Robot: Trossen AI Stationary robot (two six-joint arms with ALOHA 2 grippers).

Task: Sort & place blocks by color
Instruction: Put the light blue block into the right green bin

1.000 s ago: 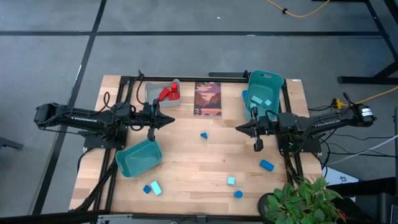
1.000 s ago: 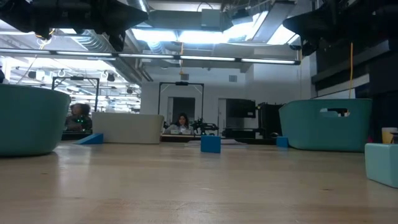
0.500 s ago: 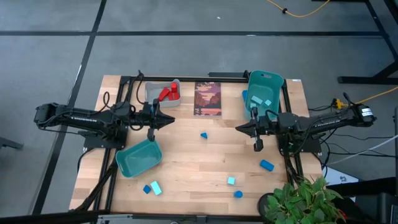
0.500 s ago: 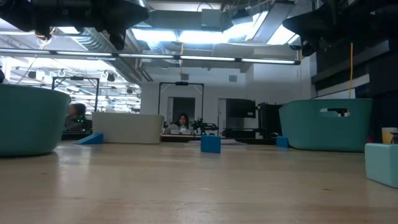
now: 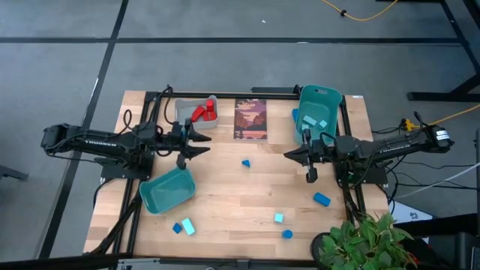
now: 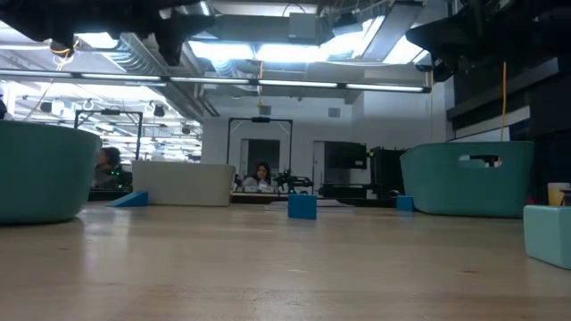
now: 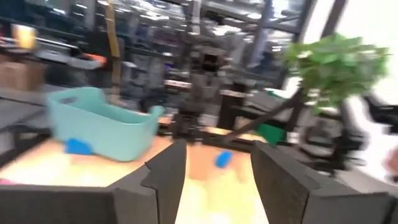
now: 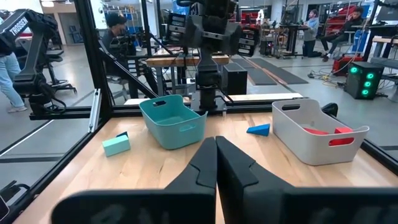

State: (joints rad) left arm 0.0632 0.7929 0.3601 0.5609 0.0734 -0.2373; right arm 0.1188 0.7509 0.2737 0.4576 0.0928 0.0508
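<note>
Red, dark blue and light cyan plastic blocks lie sorted only in part: reds sit in the grey plastic bin near the desk's far edge, some cyan in the tall teal plastic bin by the far right corner, while others lie loose mid-desk and along the near edge. The left tool hovers spread and empty beside the grey bin; the right tool hangs pressed together, holding nothing. Judging by this, the left tool is opening for a pick; next comes reaching for a loose block. Legible writing: "TROSSEN" on an arm.
</note>
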